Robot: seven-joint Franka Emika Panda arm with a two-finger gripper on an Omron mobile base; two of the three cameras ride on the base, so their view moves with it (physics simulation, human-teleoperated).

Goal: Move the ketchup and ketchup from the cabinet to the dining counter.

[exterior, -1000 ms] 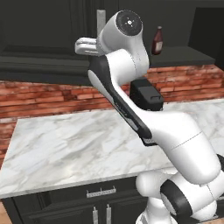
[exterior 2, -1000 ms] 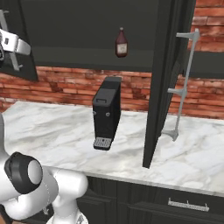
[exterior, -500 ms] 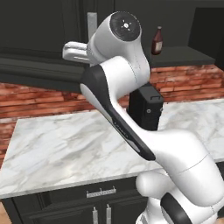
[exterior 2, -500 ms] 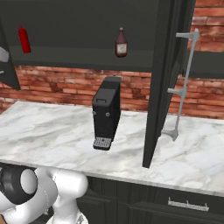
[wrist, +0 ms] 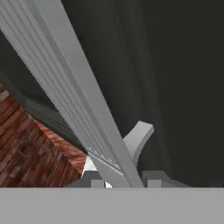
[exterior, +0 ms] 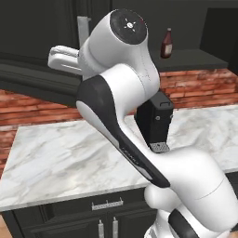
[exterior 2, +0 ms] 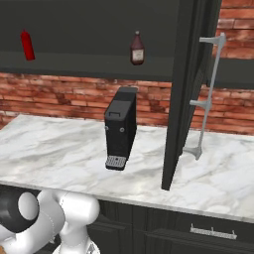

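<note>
The fingers [wrist: 119, 180] are clamped on the silver bar handle [wrist: 74, 92] of the cabinet door [wrist: 175, 78]. Both ketchups stand on the cabinet shelf [exterior 2: 89, 68], well apart from the fingers: the red ketchup [exterior 2: 27, 44] toward its left end, the maroon ketchup [exterior 2: 137, 48] above the black coffee machine [exterior 2: 121, 128]. That machine sits on the marble surface [exterior 2: 59, 149] before a brick wall [exterior 2: 69, 92].

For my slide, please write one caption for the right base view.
Open black cabinet holding red ketchup and maroon ketchup above a coffee machine.
</note>
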